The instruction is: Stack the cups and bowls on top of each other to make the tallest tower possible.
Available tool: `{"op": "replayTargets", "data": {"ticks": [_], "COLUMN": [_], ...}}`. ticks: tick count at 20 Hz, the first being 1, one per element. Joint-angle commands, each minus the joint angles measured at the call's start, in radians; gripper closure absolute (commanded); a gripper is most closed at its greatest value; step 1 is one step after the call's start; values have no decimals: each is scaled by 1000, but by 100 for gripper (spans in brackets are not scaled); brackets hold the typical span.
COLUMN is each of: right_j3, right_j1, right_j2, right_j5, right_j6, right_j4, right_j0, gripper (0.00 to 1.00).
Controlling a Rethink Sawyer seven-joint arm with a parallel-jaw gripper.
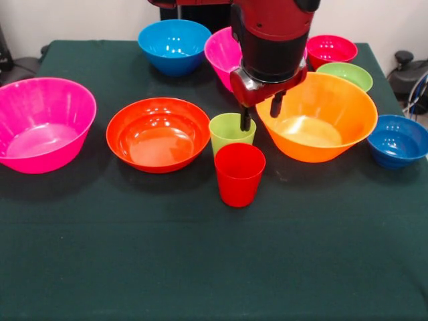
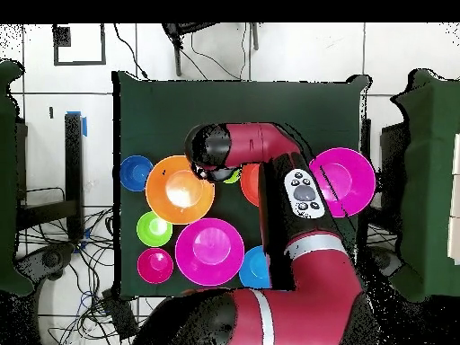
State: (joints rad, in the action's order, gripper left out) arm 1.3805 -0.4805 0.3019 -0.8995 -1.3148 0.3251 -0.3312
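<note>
Cups (image 1: 232,131) arm-hidden overhead, pink bowl (image 1: 224,52) half-occluded

Arm (image 2: 269,180) over bench (image 2: 180,108), bowls below.
Orange bowl (image 2: 176,193) btwn dark blue bowl (image 2: 136,172) & arm; pink bowl (image 2: 208,252) just beside it.

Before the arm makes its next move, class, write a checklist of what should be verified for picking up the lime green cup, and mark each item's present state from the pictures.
1. Tool above the lime green plastic cup: ok, one finger is at its rim.
2. Tool gripping the cup: cannot tell.
3. Cup upright: ok.
4. Red plastic cup clear of the green one: not ok, it stands right in front.
5. Big orange plastic bowl empty, ready as base: ok.
6. Tower started: not ok, nothing is stacked.
</note>
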Motion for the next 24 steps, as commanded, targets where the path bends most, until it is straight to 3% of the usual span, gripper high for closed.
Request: {"op": "replayTargets", "data": {"ticks": [1,11,15,18,24], "right_j3": [-64,-153,-193,-221,-299], "right_j1": [-11,-4,51,87,149], "right_j2": [18,-14,-14,2,17], "right_j5": [-34,-120,-90,-91,-183], "right_j6": [-136,-189,-198,-168,-38], "right_j4": [-32,-85,-108,-127,-129], "right_j0": [52,120,133,139,118], "gripper": [0,0,0,0,0]}}
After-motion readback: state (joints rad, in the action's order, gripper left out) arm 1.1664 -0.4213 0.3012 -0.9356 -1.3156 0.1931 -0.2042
